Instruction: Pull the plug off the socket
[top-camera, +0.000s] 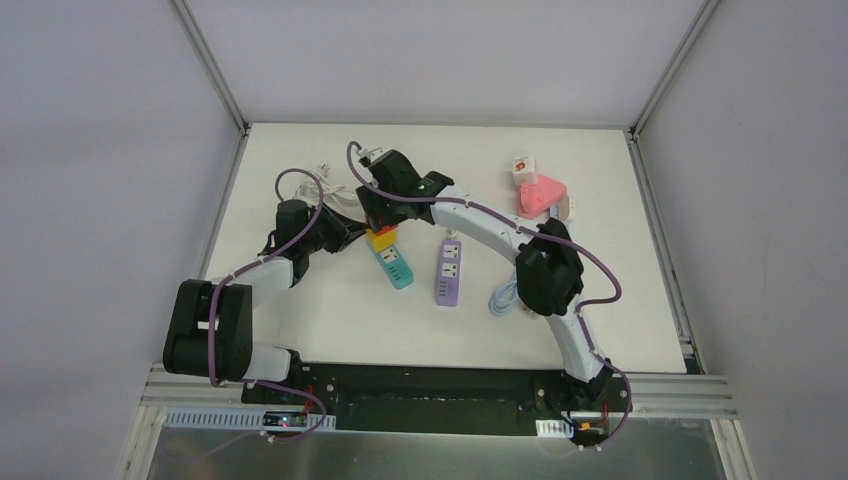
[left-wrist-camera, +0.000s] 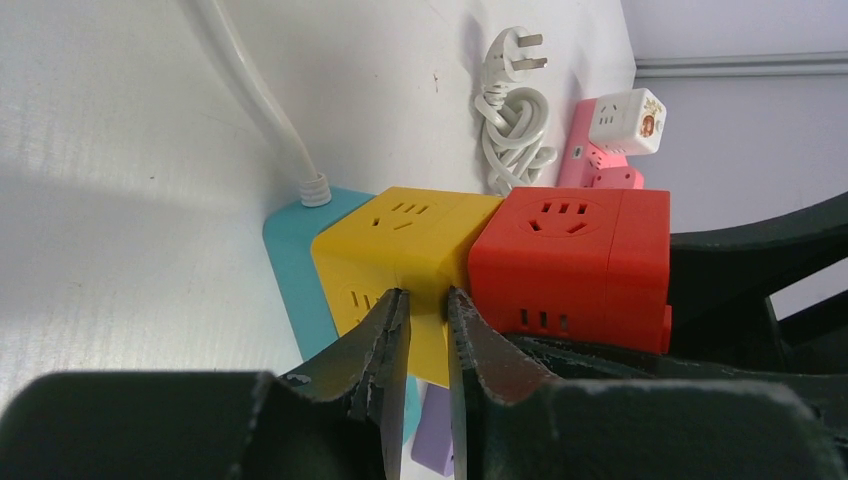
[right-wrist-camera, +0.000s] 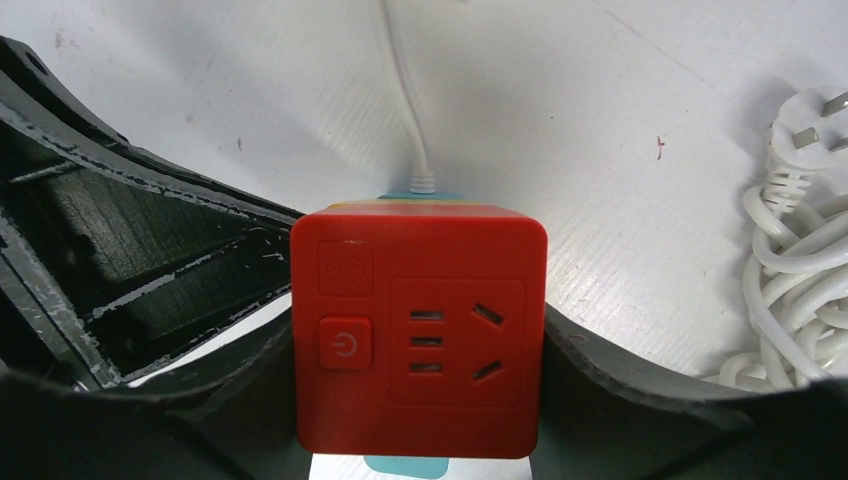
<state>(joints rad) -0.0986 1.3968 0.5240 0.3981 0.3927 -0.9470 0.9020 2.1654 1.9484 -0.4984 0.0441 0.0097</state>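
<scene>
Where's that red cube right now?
In the right wrist view, the red cube is held by the right gripper, touching the yellow cube atop the teal power strip.

We see a red cube (right-wrist-camera: 420, 340), with a socket face and a power button, sitting flush against a yellow cube (left-wrist-camera: 400, 240). The yellow cube stands on one end of a teal strip (top-camera: 397, 268) lying flat on the desk (top-camera: 330, 310).

A yellow cube (top-camera: 381, 238) sits on a teal power strip (top-camera: 398, 270), with a purple strip (top-camera: 448, 272) just beside.
</scene>
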